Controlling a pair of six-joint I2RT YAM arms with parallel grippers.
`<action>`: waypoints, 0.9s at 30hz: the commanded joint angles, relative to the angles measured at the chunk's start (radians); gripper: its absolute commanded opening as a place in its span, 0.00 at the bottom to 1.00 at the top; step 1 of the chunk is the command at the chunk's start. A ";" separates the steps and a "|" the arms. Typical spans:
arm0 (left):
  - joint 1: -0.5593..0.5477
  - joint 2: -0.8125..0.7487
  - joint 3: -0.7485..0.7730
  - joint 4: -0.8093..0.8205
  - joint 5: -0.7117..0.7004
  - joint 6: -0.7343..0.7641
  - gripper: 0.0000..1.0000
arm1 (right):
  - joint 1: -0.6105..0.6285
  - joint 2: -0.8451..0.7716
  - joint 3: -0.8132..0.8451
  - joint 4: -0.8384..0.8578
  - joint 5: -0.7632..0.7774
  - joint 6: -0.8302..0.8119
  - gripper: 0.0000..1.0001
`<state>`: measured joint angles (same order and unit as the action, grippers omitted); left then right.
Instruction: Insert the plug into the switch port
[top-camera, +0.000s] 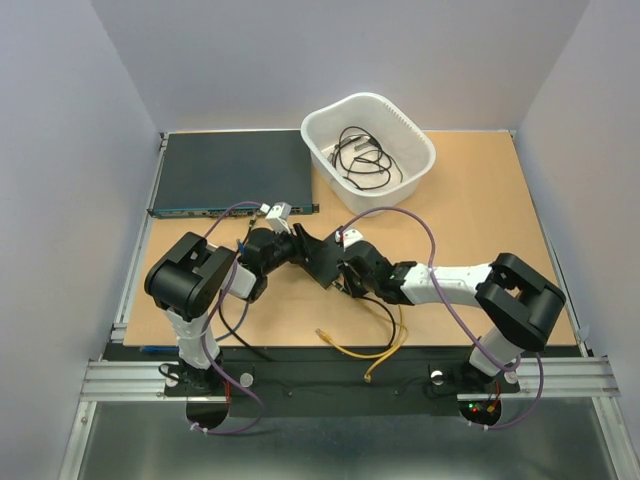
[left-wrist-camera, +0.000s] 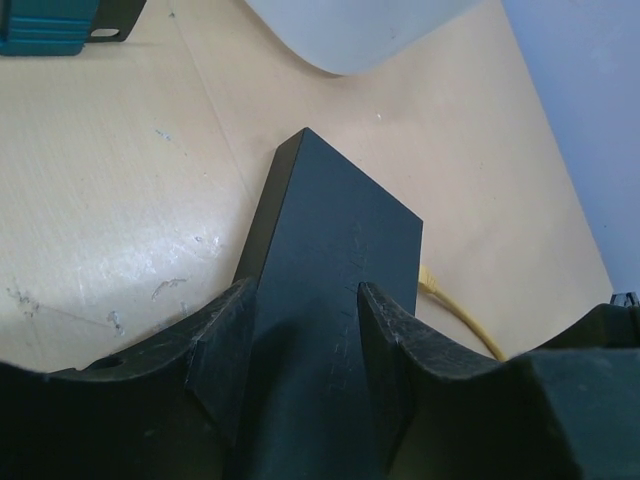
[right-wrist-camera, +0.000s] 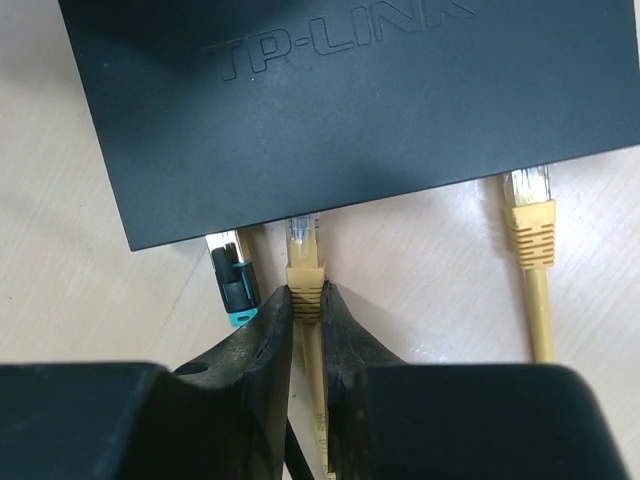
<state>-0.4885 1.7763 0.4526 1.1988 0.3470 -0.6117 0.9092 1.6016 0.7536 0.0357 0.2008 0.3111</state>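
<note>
The yellow plug (right-wrist-camera: 302, 245) is sitting with its tip right at the edge of the black switch (right-wrist-camera: 350, 110), the switch port itself hidden under that edge; the right hand (right-wrist-camera: 305, 305) is pinching the plug's boot; the left hand (left-wrist-camera: 307, 297) is part open at the switch, around the middle of the tabletop (top-camera: 480, 200); a second yellow plug (right-wrist-camera: 528, 225) and a teal-tipped plug (right-wrist-camera: 235, 285) are flanking it.

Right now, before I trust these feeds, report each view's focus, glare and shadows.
Top external: evenly lit, sharp, soft shadows under the arms. Left wrist: white basket washed out and soft; black switch a dark mass with little detail. Right wrist: switch lettering and yellow plug crisp, pale sheen on the table, right tool underexposed.
</note>
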 joint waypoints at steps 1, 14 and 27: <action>-0.013 0.041 0.024 0.027 0.105 0.018 0.56 | -0.012 0.015 0.053 0.026 -0.012 -0.050 0.00; -0.050 0.147 0.055 0.068 0.181 0.010 0.54 | -0.012 0.066 0.105 0.032 -0.001 -0.076 0.00; -0.078 0.172 0.052 0.110 0.268 -0.022 0.49 | -0.021 0.086 0.155 0.059 -0.006 -0.145 0.00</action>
<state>-0.5682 1.9217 0.5243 1.3544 0.5472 -0.6075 0.9012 1.6962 0.8764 -0.0063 0.1936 0.2039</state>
